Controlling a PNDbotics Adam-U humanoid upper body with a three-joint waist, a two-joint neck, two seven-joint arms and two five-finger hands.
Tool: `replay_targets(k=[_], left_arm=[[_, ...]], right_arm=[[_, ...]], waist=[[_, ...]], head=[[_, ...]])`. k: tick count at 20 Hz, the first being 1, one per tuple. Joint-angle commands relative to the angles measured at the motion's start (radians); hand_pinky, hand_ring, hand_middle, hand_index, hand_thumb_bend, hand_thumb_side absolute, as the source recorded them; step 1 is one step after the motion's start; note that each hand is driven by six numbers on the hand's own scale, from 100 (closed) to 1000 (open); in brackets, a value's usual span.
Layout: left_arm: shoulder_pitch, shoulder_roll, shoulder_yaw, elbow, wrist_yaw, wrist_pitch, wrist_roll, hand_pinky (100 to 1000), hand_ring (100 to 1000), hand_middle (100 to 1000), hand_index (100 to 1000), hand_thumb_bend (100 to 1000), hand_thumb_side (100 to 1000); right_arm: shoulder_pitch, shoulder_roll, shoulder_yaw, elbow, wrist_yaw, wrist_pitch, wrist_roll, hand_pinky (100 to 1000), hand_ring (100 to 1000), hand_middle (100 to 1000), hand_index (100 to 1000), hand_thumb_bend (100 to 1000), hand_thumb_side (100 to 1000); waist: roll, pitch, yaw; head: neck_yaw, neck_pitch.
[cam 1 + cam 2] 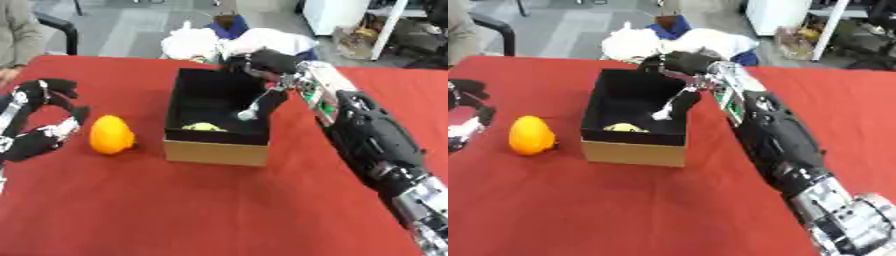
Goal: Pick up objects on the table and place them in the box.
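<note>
A cardboard box (214, 151) with a black inside stands in the middle of the red table (175, 210). A yellow thing (203, 126) lies on its floor near the front wall. My right hand (262, 62) is over the box's far right corner, open, with a slim silvery finger (254, 106) with a rounded end that hangs down into the box. An orange rounded thing (111, 134) sits on the cloth left of the box. My left hand (39, 122) is just left of it with relaxed, curved fingers that hold nothing.
White bags and a blue thing (210, 40) lie just past the table's far edge, behind the box. A person's sleeve (13, 35) shows at the far left corner. My right forearm (367, 130) crosses the table's right side.
</note>
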Motion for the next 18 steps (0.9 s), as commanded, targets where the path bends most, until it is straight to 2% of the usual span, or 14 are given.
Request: replay_targets(k=[1, 4, 8, 9, 10, 14, 18], left_arm=[[-0.042, 0.064, -0.007, 0.025, -0.02, -0.003, 0.0, 740, 588, 619, 784, 429, 449], [-0.084, 0.113, -0.041, 0.091, -0.052, -0.011, -0.022, 739, 596, 627, 789, 473, 469], [-0.153, 0.179, -0.099, 0.196, -0.117, -0.03, -0.057, 735, 616, 656, 798, 539, 465], [-0.171, 0.189, -0.114, 0.224, -0.135, -0.037, -0.066, 735, 616, 656, 798, 539, 465], [-0.192, 0.198, -0.132, 0.256, -0.156, -0.043, -0.076, 734, 624, 668, 802, 576, 472], [-0.267, 0.199, -0.189, 0.39, -0.261, -0.063, -0.108, 728, 633, 681, 807, 625, 462], [-0.315, 0.169, -0.218, 0.503, -0.376, -0.091, -0.146, 717, 638, 676, 799, 647, 465]], right_arm=[[0.014, -0.123, -0.016, -0.146, -0.122, 0.046, -0.044, 758, 797, 815, 912, 546, 439], [0.079, -0.213, -0.035, -0.269, -0.223, 0.096, -0.061, 751, 787, 801, 907, 541, 407], [0.177, -0.296, -0.061, -0.392, -0.31, 0.143, -0.066, 747, 781, 788, 908, 521, 403], [0.199, -0.31, -0.067, -0.415, -0.324, 0.152, -0.067, 746, 780, 786, 908, 588, 347], [0.223, -0.321, -0.074, -0.436, -0.337, 0.161, -0.067, 745, 779, 783, 909, 505, 407], [0.301, -0.347, -0.107, -0.492, -0.372, 0.192, -0.08, 740, 772, 773, 911, 473, 403], [0.348, -0.354, -0.133, -0.511, -0.394, 0.212, -0.095, 736, 766, 765, 913, 444, 407]], waist=[[0.005, -0.02, -0.009], [0.008, -0.024, -0.028], [0.012, -0.028, -0.057], [0.013, -0.029, -0.063], [0.014, -0.029, -0.07], [0.018, -0.029, -0.087], [0.02, -0.029, -0.098]], head=[[0.015, -0.001], [0.03, -0.001], [0.045, 0.001], [0.047, 0.001], [0.051, 0.001], [0.063, 0.004], [0.069, 0.009]])
